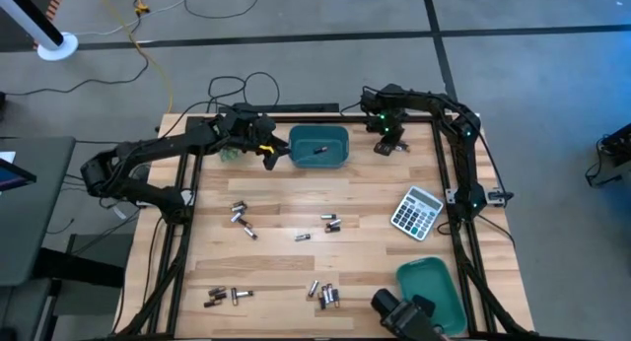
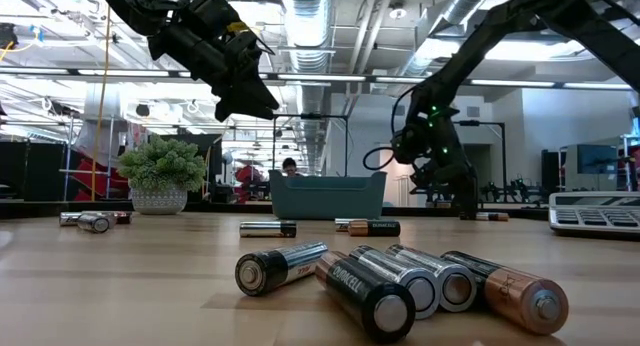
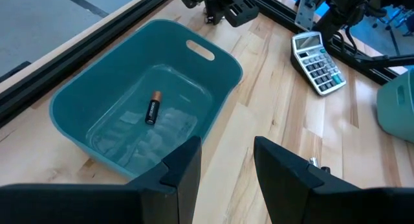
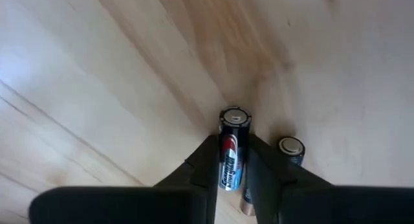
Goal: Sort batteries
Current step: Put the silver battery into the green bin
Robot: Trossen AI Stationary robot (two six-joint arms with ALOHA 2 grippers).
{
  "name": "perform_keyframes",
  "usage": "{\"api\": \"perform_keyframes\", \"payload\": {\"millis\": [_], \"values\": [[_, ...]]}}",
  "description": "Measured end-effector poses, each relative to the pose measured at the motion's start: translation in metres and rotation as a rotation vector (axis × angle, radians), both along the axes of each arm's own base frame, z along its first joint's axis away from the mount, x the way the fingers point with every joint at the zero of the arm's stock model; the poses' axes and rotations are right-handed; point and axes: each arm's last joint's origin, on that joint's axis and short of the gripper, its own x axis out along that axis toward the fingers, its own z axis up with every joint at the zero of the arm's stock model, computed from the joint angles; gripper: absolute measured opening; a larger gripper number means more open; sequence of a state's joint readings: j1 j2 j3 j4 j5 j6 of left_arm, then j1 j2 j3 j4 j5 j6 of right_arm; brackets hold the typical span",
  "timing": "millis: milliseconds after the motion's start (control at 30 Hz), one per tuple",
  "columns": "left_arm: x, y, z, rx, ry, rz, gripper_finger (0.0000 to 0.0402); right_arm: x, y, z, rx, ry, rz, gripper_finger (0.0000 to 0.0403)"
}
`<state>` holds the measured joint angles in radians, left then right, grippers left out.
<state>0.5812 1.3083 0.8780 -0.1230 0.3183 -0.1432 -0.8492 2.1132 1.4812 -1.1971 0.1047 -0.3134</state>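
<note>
At the table's far edge, right gripper [image 4: 234, 160] clamps a blue-labelled battery [image 4: 231, 146] lying lengthwise between its fingers, a second cell [image 4: 290, 148] just beside. Left gripper [image 3: 226, 162], released, hovers beside the teal bin [image 3: 84, 98].

Two dark, matte-black jointed arms, bundled black cables along the links. Yellow marking near the left gripper [image 1: 268, 150]; flat, squared black fingers [image 3: 184, 169] with blunt tips. Small green lights glowing above the right gripper [image 1: 390, 144], with narrow black fingers [image 4: 206, 166] tapering forward
</note>
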Motion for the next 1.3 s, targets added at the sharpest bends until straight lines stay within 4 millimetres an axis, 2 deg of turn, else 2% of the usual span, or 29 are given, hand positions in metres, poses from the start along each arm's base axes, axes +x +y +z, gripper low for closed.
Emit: {"api": "perform_keyframes", "payload": {"millis": [233,500,667,800,933,1067,1200,1300], "values": [[0.0,0.0,0.0,0.007,0.001,-0.004,0.0139,0.012,0.006,0.008,-0.004,-0.007,0.036,0.0034],[0.0,0.0,0.0,0.007,0.001,-0.004,0.0139,0.024,0.015,0.025,-0.01,-0.001,0.042,0.0032],[0.0,0.001,0.0,0.02,0.01,0.02,0.0139,0.023,0.024,0.058,-0.089,-0.063,-0.003,0.003],[0.0,0.001,0.0,0.026,0.014,0.032,0.0139,0.014,0.036,0.1,-0.189,-0.155,-0.08,0.0033],[0.0,0.001,0.0,0.026,0.014,0.033,0.0139,-0.001,0.059,0.152,-0.295,-0.288,-0.166,0.0032],[0.0,0.001,0.0,0.027,0.013,0.033,0.0139,-0.02,0.098,0.197,-0.384,-0.439,-0.253,0.0033],[0.0,0.002,0.001,0.064,0.01,0.028,0.0139,-0.044,0.147,0.224,-0.415,-0.581,-0.318,0.0034],[0.0,0.003,0.001,0.087,0.018,0.039,0.0139,-0.064,0.184,0.231,-0.397,-0.678,-0.366,0.0032]]}}
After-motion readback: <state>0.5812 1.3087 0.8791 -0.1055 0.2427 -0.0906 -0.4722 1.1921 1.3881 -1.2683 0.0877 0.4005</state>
